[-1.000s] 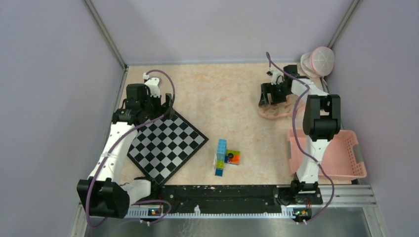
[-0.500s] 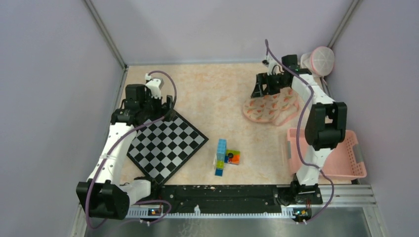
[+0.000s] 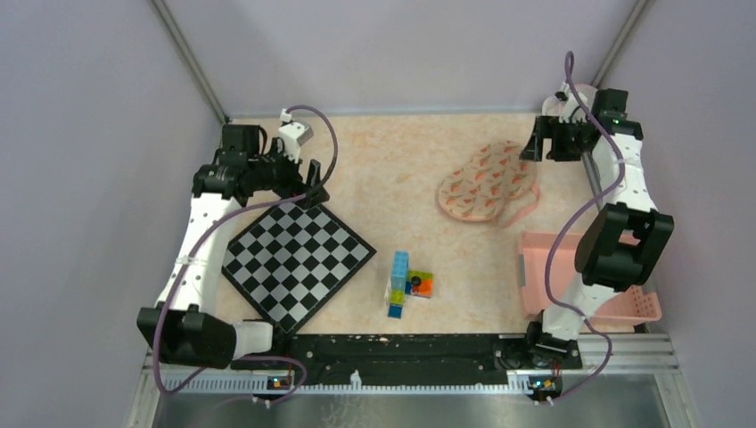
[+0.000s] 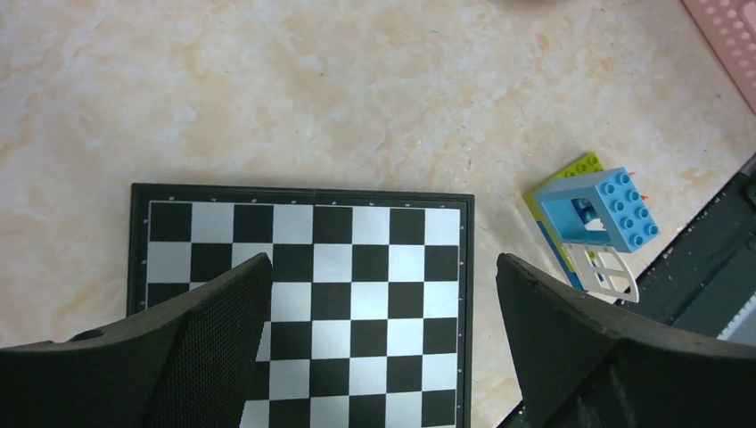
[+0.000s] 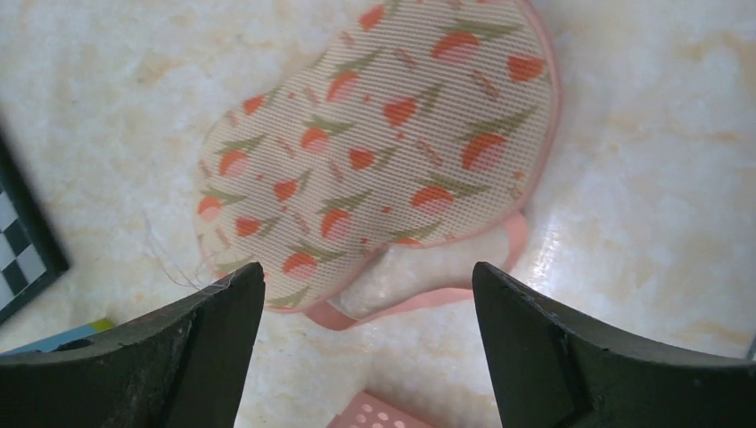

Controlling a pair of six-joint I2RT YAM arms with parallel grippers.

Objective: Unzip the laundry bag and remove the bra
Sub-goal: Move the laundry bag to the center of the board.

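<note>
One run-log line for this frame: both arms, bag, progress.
left fingers: open, empty, over chessboard | right fingers: open, empty, above laundry bag | bag: flat on table, unheld | zip: unclear

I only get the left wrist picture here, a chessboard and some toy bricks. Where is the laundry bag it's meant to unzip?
Observer: The laundry bag lies flat on the far right of the table, outside your picture.
Operator: Is anything holding it?
Observer: No. The right tool hangs open near its far end, gripping nothing.
Operator: Is it unzipped?
Observer: I cannot tell; a paler pink-edged layer pokes out under one edge.
</note>
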